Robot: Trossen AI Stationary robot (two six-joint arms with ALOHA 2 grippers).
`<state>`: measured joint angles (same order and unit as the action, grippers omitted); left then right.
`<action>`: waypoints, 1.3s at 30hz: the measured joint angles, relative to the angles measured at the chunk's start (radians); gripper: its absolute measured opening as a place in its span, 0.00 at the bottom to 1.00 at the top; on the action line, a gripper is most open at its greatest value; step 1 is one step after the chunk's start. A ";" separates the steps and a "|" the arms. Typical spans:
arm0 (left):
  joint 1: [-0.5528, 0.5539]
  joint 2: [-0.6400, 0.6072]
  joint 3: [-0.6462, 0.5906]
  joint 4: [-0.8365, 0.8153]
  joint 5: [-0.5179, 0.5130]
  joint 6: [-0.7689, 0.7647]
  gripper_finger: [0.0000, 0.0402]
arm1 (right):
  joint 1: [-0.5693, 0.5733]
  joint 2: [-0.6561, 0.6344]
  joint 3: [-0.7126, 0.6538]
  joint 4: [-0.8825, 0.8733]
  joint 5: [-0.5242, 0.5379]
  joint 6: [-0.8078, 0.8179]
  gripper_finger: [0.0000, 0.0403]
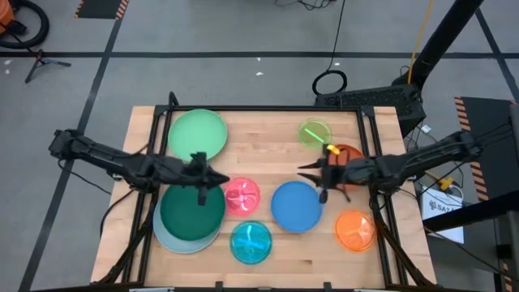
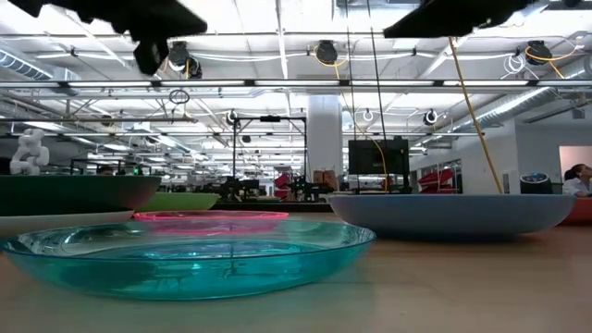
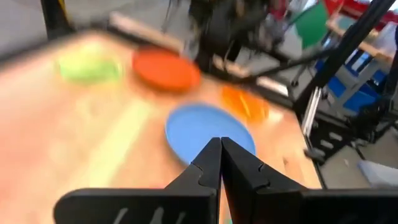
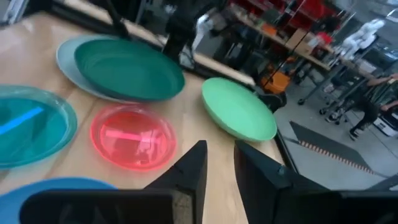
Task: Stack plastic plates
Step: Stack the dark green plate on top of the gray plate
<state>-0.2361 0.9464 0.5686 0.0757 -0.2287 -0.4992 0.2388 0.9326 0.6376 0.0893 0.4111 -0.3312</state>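
Dark green plate (image 1: 192, 209) sits stacked inside the pale blue plate (image 1: 166, 237) at the table's left near side. Light green plate (image 1: 197, 134) lies behind them. Pink (image 1: 242, 195), cyan (image 1: 251, 242), medium blue (image 1: 295, 205), small orange (image 1: 354, 229) and lime (image 1: 315, 132) plates lie flat, apart from each other. Red-orange plate (image 1: 350, 152) is partly hidden under the right arm. My left gripper (image 1: 212, 177) hovers shut over the dark green plate's far right rim. My right gripper (image 1: 312, 174) hovers slightly open over the blue plate's far rim.
A black frame (image 1: 268, 108) borders the wooden table along its far edge and sides. Bare wood shows in the middle far part (image 1: 259, 142) and at the near right (image 1: 308, 255). Both arms hang well above the plates in the low view.
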 joint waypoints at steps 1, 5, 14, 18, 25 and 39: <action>-0.011 0.025 0.000 -0.014 -0.001 -0.054 0.04 | 0.000 -0.029 -0.022 0.005 0.000 0.001 0.18; -0.069 0.129 0.000 -0.049 -0.008 -0.309 0.04 | -0.002 -0.116 -0.083 0.012 0.003 0.003 0.18; -0.194 0.246 0.000 -0.315 0.127 -0.750 0.04 | -0.014 -0.138 -0.096 0.068 0.005 -0.076 0.18; -0.241 0.247 0.000 -0.385 0.170 -0.840 0.04 | -0.029 -0.137 -0.096 0.076 0.005 -0.091 0.18; -0.237 0.260 0.000 -0.655 0.130 -0.921 0.04 | -0.041 -0.137 -0.096 0.078 0.005 -0.085 0.18; -0.270 0.357 0.005 -0.630 0.092 -0.925 0.04 | -0.041 -0.128 -0.096 0.050 0.006 -0.071 0.18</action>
<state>-0.5066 1.3031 0.5740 -0.5539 -0.1364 -1.4247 0.1978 0.8047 0.5419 0.1397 0.4168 -0.4019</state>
